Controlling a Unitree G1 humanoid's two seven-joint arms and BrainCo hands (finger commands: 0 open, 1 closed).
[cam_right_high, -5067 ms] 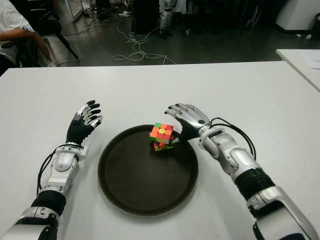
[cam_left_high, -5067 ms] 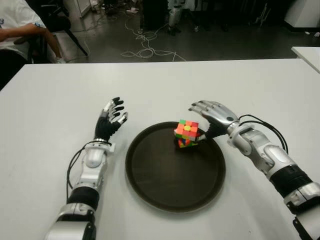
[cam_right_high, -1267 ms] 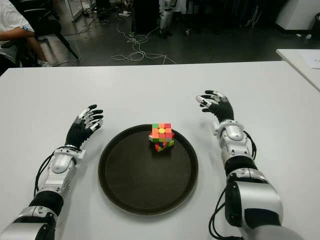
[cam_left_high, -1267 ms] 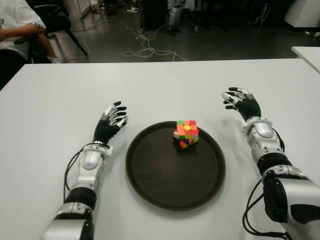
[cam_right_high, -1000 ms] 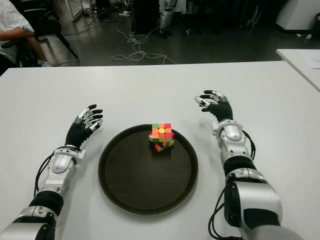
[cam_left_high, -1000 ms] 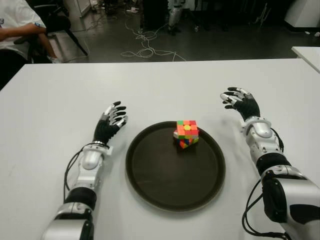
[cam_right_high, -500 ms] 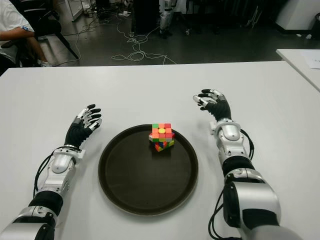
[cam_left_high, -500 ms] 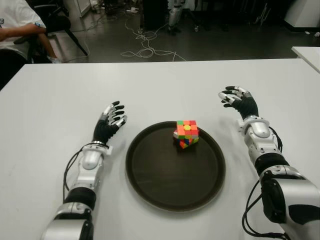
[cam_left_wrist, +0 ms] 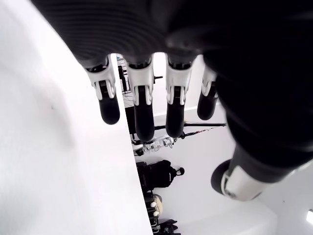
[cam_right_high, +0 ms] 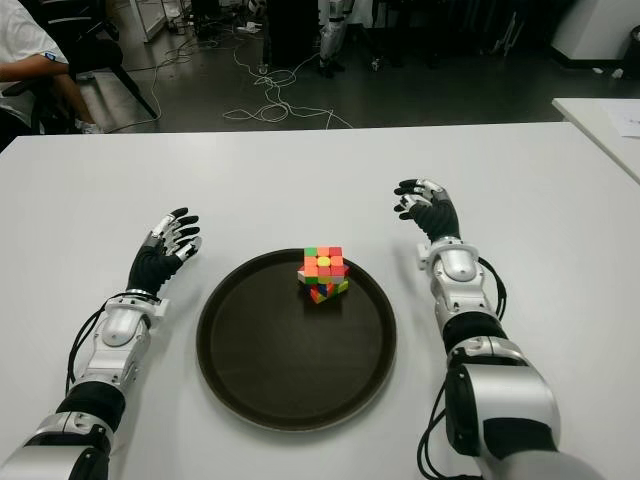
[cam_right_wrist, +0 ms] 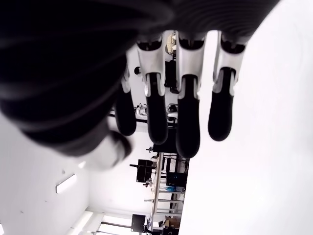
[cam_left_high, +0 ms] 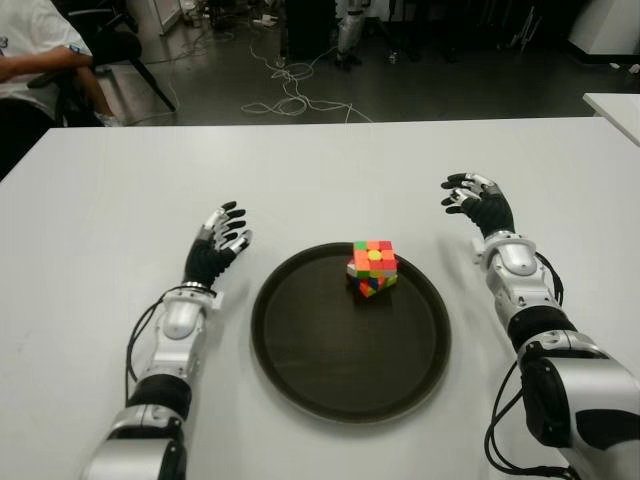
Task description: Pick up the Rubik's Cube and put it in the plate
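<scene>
The Rubik's Cube [cam_left_high: 373,267], mostly orange and red on top with a yellow centre, sits inside the dark round plate [cam_left_high: 320,370], close to its far rim. No hand touches it. My right hand [cam_left_high: 477,203] is to the right of the plate, its fingers partly curled above the white table. My left hand [cam_left_high: 217,241] shows to the left of the plate, open and holding nothing. Both wrist views show fingers [cam_right_wrist: 187,122], bare table and the room beyond.
The white table [cam_left_high: 320,170] stretches all round the plate. A second white table corner [cam_left_high: 615,105] stands at the far right. A seated person [cam_left_high: 30,60] is at the far left, and cables [cam_left_high: 290,95] lie on the floor beyond the table.
My right hand let go of the cube, drew back to the right of the plate and has since drifted only slightly. The cube stays in the plate. The left hand barely moved.
</scene>
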